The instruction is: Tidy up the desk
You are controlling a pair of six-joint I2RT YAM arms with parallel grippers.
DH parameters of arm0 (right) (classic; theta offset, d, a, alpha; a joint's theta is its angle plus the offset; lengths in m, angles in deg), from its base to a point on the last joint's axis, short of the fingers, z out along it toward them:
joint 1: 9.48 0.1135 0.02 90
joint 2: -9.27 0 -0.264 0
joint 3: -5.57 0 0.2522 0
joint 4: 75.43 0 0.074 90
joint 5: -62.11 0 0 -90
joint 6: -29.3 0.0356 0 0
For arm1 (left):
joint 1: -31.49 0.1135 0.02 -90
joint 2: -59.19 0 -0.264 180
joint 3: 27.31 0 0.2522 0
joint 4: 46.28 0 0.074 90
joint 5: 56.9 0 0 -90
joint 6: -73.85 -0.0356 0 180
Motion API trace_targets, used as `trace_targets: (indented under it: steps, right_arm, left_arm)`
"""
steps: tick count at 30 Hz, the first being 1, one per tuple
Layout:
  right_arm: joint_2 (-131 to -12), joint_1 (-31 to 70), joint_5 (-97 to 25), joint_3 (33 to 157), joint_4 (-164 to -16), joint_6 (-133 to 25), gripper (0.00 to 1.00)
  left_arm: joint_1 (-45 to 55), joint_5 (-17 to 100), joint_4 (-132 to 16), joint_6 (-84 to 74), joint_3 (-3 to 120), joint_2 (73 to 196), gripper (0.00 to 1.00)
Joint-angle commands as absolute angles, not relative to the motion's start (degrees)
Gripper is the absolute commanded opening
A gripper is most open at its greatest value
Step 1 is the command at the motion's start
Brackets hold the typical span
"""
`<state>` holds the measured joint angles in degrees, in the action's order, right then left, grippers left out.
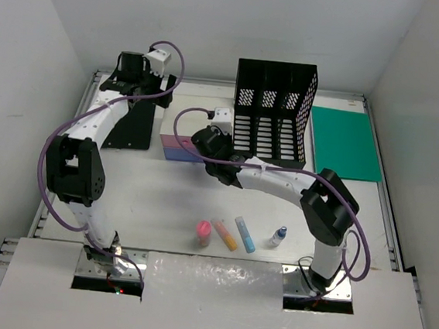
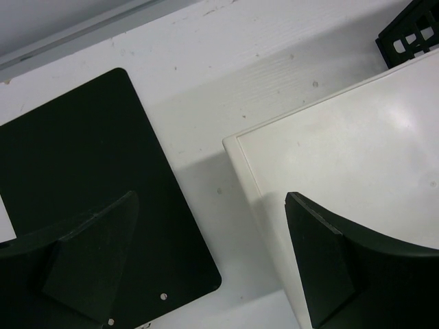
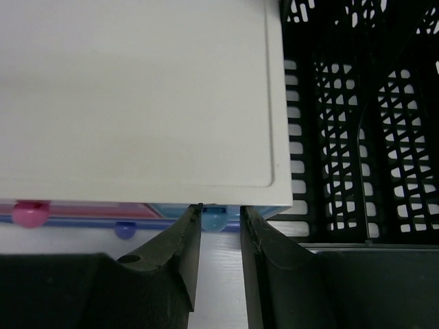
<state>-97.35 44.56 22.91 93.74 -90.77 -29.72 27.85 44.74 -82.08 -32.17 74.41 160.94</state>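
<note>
White and matte, the desk (image 1: 162,198) lies flat beneath both my claws, its long axis running left to right across my front. At its far middle sits a small box (image 1: 176,146), drawer fronts turned towards me. A black rack (image 1: 275,111) stands just beside it on the right, and a black pad (image 2: 82,171) lies to its left across a strip of bare desk. A green folder (image 1: 346,142) lies to the right of the rack. Pens (image 1: 224,233) and a bottle (image 1: 277,236) wait in a row near my bases.

My right claw (image 3: 219,212) hangs low over the desk at the box's front, and its jaws stand narrow with the blue knob (image 3: 214,219) between the tips. Whether they pinch it I cannot tell. My left claw (image 2: 209,199) hovers spread wide above the gap between pad and box, holding nothing.

The right arm is the nearer to the knob. I judge the next move turns on the knob lying straight ahead of those tips, so the pull should come back towards me.
</note>
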Motion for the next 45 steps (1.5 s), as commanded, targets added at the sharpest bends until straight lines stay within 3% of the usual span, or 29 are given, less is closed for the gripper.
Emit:
trace_targets:
  steps: [1, 23, 27, 33, 37, 43, 45]
  right_arm:
    - [-97.9, 43.8, 23.3, 96.8, -89.0, -28.4, 0.28]
    - [-102.0, 41.3, 22.6, 96.9, -88.2, -25.3, 0.21]
    - [-102.9, 40.8, 22.4, 96.8, -88.7, -24.7, 0.26]
    - [-103.0, 40.6, 23.7, 96.1, -87.1, -25.2, 0.25]
    - [-102.5, 40.4, 23.8, 95.9, -85.4, -26.9, 0.21]
    - [-102.0, 40.4, 23.4, 94.8, -83.6, -29.3, 0.00]
    - [-101.5, 40.4, 22.9, 94.4, -84.0, -29.6, 0.00]
  left_arm:
    - [28.1, 44.3, -79.1, -32.4, 74.5, 158.9, 0.87]
    - [28.1, 42.9, -79.2, -34.2, 73.6, 158.7, 0.87]
    - [28.1, 42.9, -79.3, -34.1, 73.5, 158.6, 0.87]
    - [28.1, 42.9, -79.3, -34.3, 73.4, 158.5, 0.87]
    - [28.1, 42.5, -79.3, -34.5, 73.1, 158.6, 0.87]
    - [28.2, 42.0, -79.1, -35.0, 72.9, 158.9, 0.87]
    - [28.2, 41.7, -78.9, -35.1, 72.8, 158.9, 0.87]
